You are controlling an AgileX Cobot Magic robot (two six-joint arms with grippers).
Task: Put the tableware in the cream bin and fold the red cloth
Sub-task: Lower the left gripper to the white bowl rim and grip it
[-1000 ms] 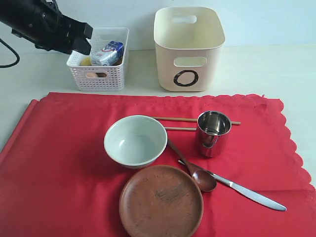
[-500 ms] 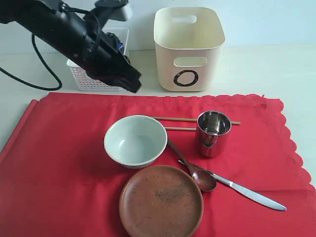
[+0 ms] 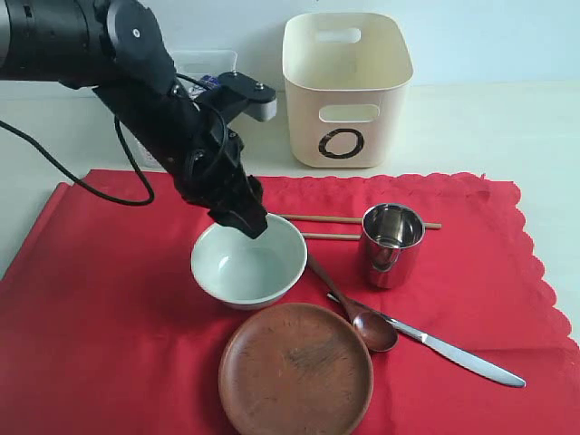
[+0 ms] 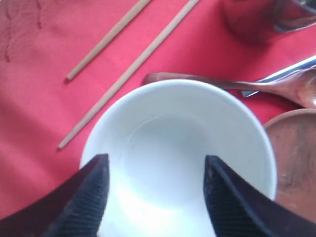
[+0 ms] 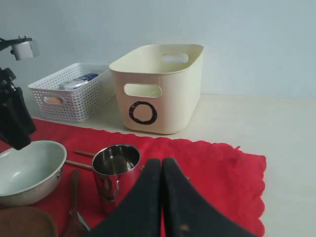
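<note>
The tableware lies on the red cloth (image 3: 118, 299): a pale bowl (image 3: 249, 263), a wooden plate (image 3: 295, 370), a steel cup (image 3: 392, 243), two chopsticks (image 3: 335, 219), a brown spoon (image 3: 358, 317) and a knife (image 3: 453, 353). My left gripper (image 4: 155, 159) hangs open over the bowl (image 4: 177, 123), both fingers (image 4: 94, 197) near its far rim, nothing held. In the exterior view it sits at the bowl's far edge (image 3: 249, 220). My right gripper (image 5: 162, 163) is shut and empty, held high and level in front of the things, out of the exterior view. The cream bin (image 3: 346, 91) stands behind the cloth.
A white lattice basket (image 5: 74, 91) holding a milk carton (image 5: 79, 81) stands left of the cream bin (image 5: 158, 89); my left arm hides most of it in the exterior view. Bare pale table runs behind and right of the cloth.
My left arm has swung from the lattice basket at the back left down and right across the cloth, and now sits over the bowl. The tableware has not moved.
</note>
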